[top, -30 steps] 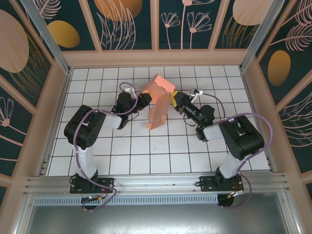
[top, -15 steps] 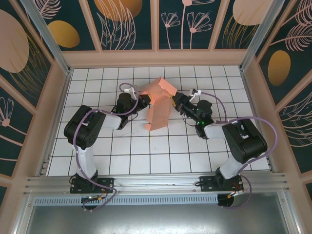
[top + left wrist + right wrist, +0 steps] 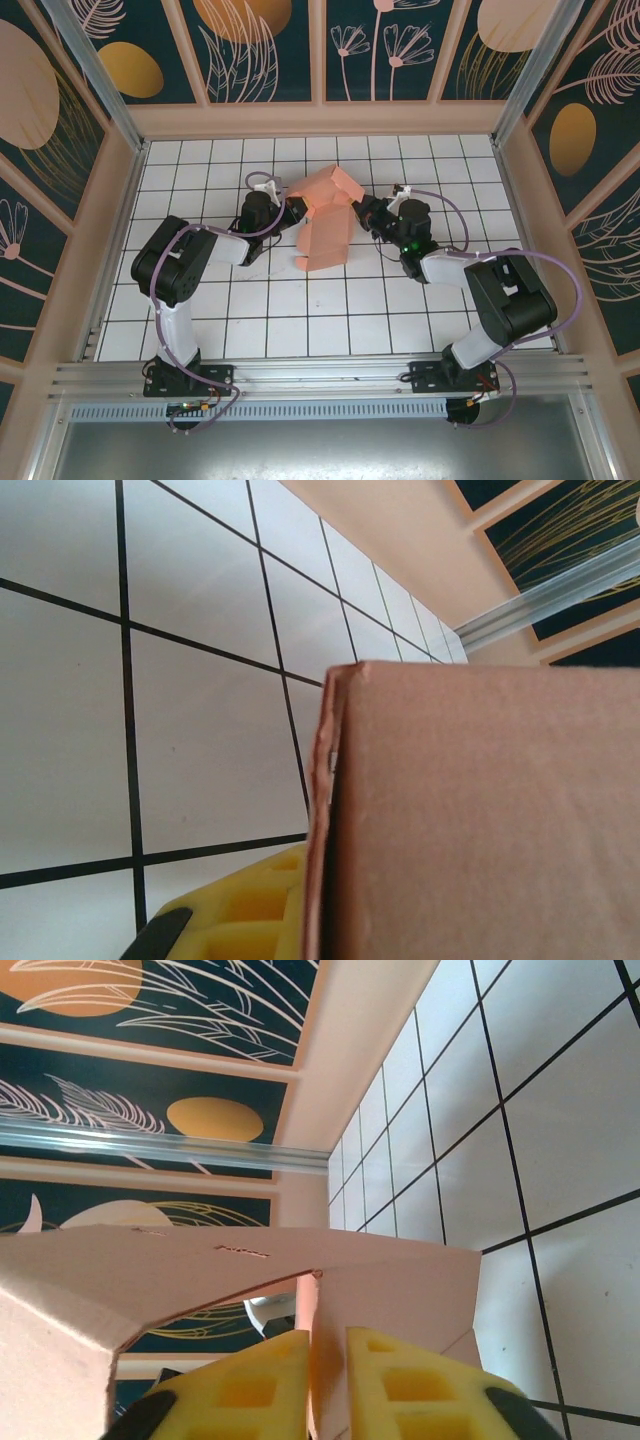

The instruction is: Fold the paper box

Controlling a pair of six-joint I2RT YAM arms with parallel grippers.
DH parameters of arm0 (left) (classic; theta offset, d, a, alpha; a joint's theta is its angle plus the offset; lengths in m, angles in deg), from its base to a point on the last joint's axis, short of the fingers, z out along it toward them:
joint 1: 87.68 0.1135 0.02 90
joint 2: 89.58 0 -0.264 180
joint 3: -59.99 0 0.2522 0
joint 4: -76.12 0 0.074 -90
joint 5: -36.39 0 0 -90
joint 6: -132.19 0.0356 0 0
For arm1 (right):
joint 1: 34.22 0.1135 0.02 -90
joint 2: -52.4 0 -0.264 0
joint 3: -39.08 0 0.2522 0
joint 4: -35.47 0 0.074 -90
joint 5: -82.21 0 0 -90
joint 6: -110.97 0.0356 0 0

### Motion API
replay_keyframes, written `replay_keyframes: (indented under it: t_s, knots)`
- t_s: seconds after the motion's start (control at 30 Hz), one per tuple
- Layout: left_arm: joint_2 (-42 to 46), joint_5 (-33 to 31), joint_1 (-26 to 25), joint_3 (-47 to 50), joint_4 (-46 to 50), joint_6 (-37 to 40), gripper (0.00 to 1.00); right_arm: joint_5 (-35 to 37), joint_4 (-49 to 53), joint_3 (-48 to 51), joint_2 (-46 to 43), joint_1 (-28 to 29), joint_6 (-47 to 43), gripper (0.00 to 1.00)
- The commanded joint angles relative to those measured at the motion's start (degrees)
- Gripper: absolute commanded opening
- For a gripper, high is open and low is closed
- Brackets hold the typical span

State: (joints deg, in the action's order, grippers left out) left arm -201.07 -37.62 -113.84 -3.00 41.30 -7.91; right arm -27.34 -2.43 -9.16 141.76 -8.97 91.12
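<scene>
The salmon-pink paper box (image 3: pixel 325 222) stands partly folded at mid-table, between the two arms, with its lower panel resting on the tiles. My left gripper (image 3: pixel 291 208) grips the box's left edge. In the left wrist view the card (image 3: pixel 480 810) hides one finger, and the yellow finger (image 3: pixel 240 910) presses against its edge. My right gripper (image 3: pixel 358 209) is slightly open at the box (image 3: pixel 400 1280), with nothing pinched between its two yellow pads (image 3: pixel 250 1385).
The floor is white tiles with black grid lines (image 3: pixel 320 310). Peach walls (image 3: pixel 320 118) with dark patterned panels enclose the workspace on three sides. Both arm bases sit on the rail (image 3: pixel 320 380) at the near edge.
The box has spread wider and sunk lower onto the tiles. The right gripper has moved lower and the right arm's elbow has swung outward. The left arm has barely moved.
</scene>
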Motion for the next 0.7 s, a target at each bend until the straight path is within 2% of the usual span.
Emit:
replay_keyframes:
  t_s: [0.0, 0.03, 0.1, 0.13, 0.23, 0.3, 0.37, 0.4, 0.47, 0.67]
  knots:
    - [2.23, 0.09, 0.05, -0.45, -0.51, 0.88, 0.00, 1.88, 1.37, -1.58, -1.65, 0.32, -1.60, 0.23]
    - [2.06, 0.08, 0.05, -0.43, -0.53, 0.87, 0.00, 1.93, 1.39, -1.49, -1.71, 0.33, -1.60, 0.19]
    - [1.97, 0.10, 0.05, -0.54, -0.48, 0.80, 0.00, 2.23, 1.37, -1.21, -1.75, 0.32, -1.43, 0.03]
    - [1.97, 0.10, 0.05, -0.48, -0.55, 0.73, 0.00, 2.36, 1.39, -1.05, -1.75, 0.32, -1.42, 0.00]
    - [1.82, -0.04, 0.05, -0.47, -0.47, 0.63, 0.00, 2.86, 2.00, -0.85, -2.26, 0.23, -1.75, 0.01]
    - [1.64, -0.25, 0.05, -0.34, -0.55, 0.52, 0.00, 3.91, 3.83, -1.19, -3.41, 0.24, -3.56, 0.24]
    - [1.48, -0.89, 0.05, -0.26, -0.30, 0.39, 0.00, 5.84, 6.83, -1.51, -5.29, 0.24, -5.40, 0.44]
    - [1.36, -1.34, 0.07, -0.21, -0.14, 0.27, 0.00, 7.37, 9.13, -1.56, -6.62, 0.23, -6.48, 0.50]
    - [1.34, -2.32, 0.16, -0.34, 0.59, -0.12, 0.00, 10.19, 13.20, -1.39, -9.41, -0.09, -8.31, 0.55]
    - [2.89, -7.08, 0.23, -0.51, 5.03, -0.21, 0.00, 19.64, 29.06, -5.81, -17.58, 0.10, -16.61, 0.60]
